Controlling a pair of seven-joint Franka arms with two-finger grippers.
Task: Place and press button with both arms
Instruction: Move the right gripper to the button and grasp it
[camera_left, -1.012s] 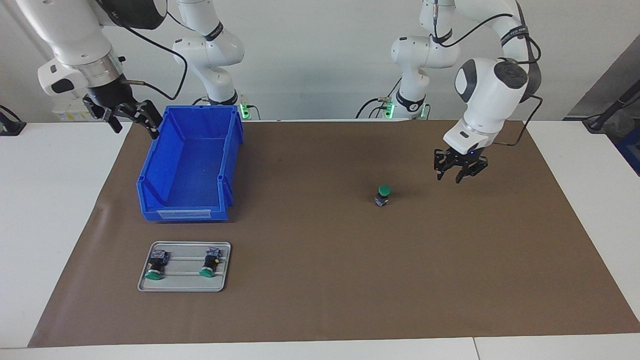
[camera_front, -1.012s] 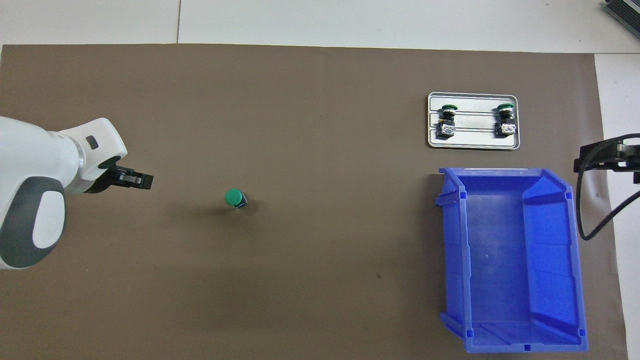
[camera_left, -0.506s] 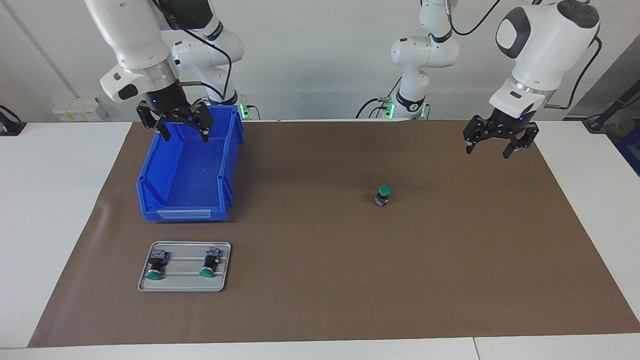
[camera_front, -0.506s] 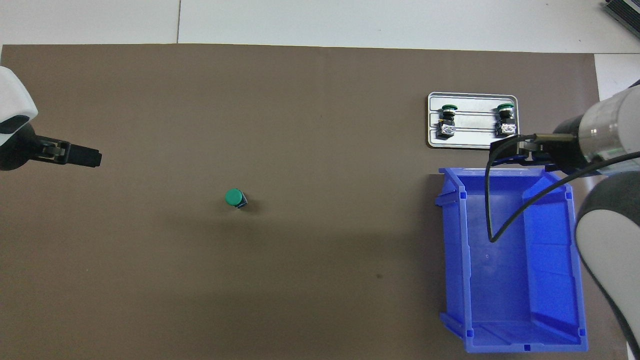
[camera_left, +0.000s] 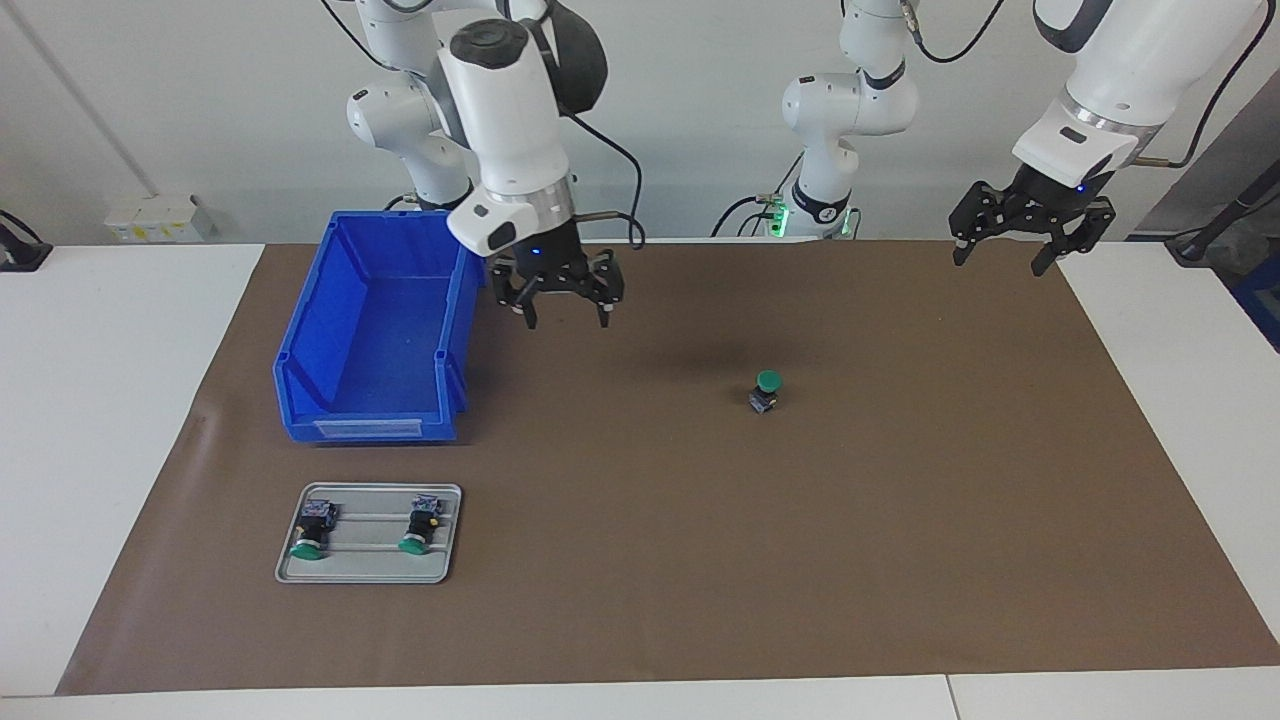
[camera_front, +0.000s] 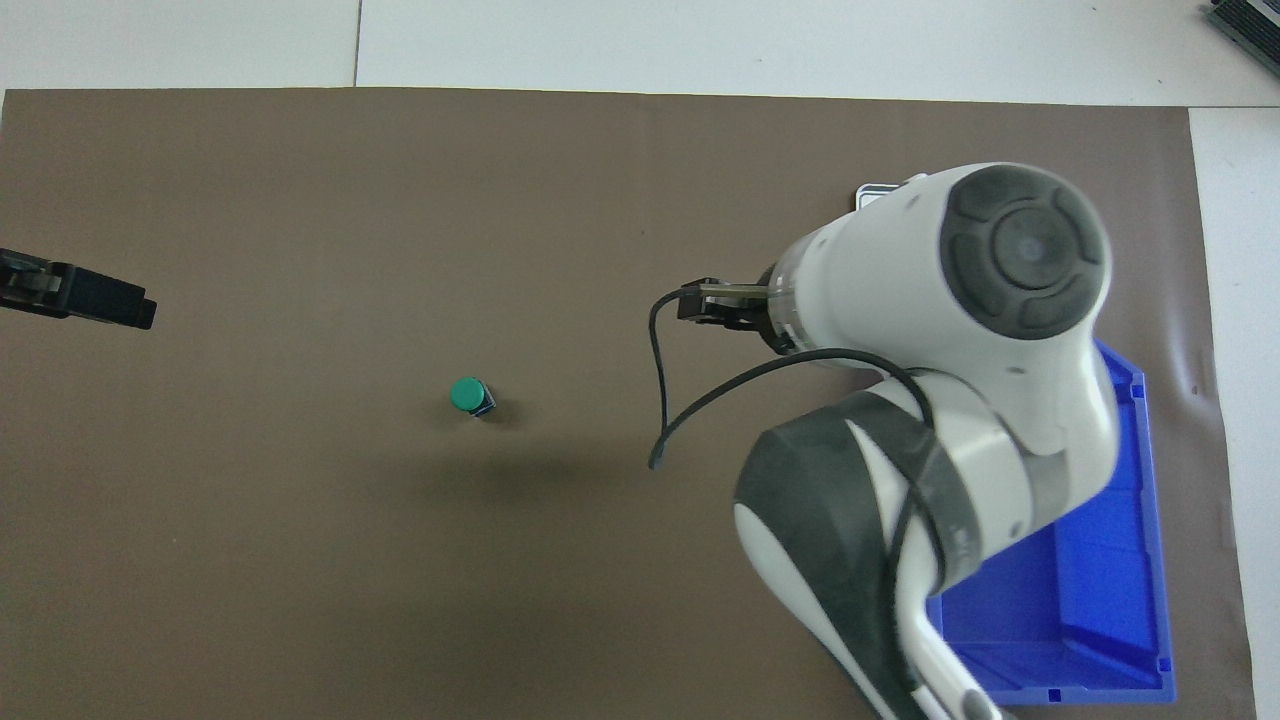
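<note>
One button (camera_left: 766, 390) (camera_front: 468, 395) stands upright on the brown mat, green cap up, with neither gripper touching it. My right gripper (camera_left: 567, 316) hangs open and empty over the mat, between the blue bin and the button. In the overhead view its own wrist partly hides it. My left gripper (camera_left: 1000, 260) (camera_front: 105, 300) is open and empty, raised over the mat's edge at the left arm's end of the table.
A blue bin (camera_left: 370, 330) (camera_front: 1110, 600) stands at the right arm's end. Farther from the robots than the bin, a grey tray (camera_left: 368, 576) holds two more buttons (camera_left: 311, 530) (camera_left: 420, 524) on their sides. The brown mat (camera_left: 640, 560) covers most of the table.
The right gripper swung from beside the bin, across it, to the mat on the button's side. The left gripper opened, rose and drew back from the button.
</note>
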